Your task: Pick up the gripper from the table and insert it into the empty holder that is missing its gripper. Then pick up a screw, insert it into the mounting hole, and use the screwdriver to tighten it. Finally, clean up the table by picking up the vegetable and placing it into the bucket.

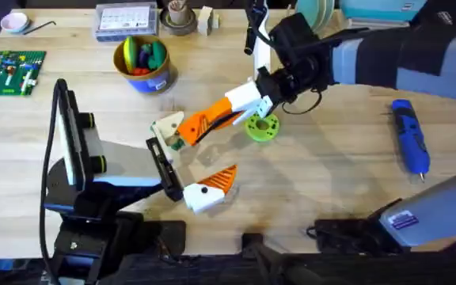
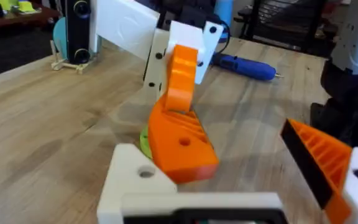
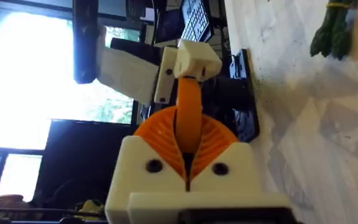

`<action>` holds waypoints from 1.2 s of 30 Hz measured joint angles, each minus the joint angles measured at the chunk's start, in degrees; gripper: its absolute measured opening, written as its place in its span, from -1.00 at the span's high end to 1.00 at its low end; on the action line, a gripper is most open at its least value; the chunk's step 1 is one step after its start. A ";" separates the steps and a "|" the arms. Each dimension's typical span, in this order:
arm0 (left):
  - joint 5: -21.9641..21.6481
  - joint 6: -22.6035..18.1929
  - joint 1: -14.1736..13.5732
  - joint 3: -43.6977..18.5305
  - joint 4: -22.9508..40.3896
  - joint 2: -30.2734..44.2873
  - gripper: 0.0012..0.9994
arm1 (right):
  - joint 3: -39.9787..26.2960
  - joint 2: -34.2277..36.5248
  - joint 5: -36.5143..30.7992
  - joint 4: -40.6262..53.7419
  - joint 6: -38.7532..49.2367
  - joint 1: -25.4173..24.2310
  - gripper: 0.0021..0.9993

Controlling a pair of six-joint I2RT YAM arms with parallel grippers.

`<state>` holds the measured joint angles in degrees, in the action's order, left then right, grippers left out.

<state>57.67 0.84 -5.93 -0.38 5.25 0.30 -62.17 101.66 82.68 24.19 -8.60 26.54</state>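
My right gripper [image 1: 240, 105] is shut on the orange ribbed gripper [image 1: 202, 123], tilted down toward the left. The gripper's tip [image 2: 180, 134] meets the empty white holder [image 1: 167, 128] on my left arm. The right wrist view looks along the gripper [image 3: 189, 115] to the holder [image 3: 196, 59]. My left gripper [image 1: 190, 158] is open: bare holder [image 2: 143, 180] on one side, orange finger [image 2: 325, 158] on the other. The blue screwdriver [image 1: 411, 136] lies at the right. A dark green vegetable [image 3: 333, 29] lies on the table [image 1: 323, 174]. The bucket [image 1: 142, 63] stands at the back. The screw is out of view.
A lime green disc with holes [image 1: 261, 127] lies just under my right gripper. At the back stand a green toy-brick board [image 1: 10, 71], a clear parts box [image 1: 125, 20], a brown cup [image 1: 179, 19] and a pink bowl [image 1: 14, 22]. The bucket holds colourful toy vegetables.
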 joint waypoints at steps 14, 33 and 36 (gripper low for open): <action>-0.37 -0.02 0.02 0.00 -0.03 0.01 -0.99 | 0.02 4.60 1.62 -3.97 -3.44 1.14 0.99; -0.02 0.02 0.00 0.00 0.03 0.01 -0.99 | 0.02 4.58 3.62 -5.91 -7.26 1.14 0.99; -0.08 0.04 0.02 0.00 0.03 0.01 -0.99 | 0.02 4.59 2.74 -8.46 -9.17 1.14 0.99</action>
<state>57.59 0.89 -5.91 -0.38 5.28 0.32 -62.15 106.25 85.43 15.73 -17.77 27.68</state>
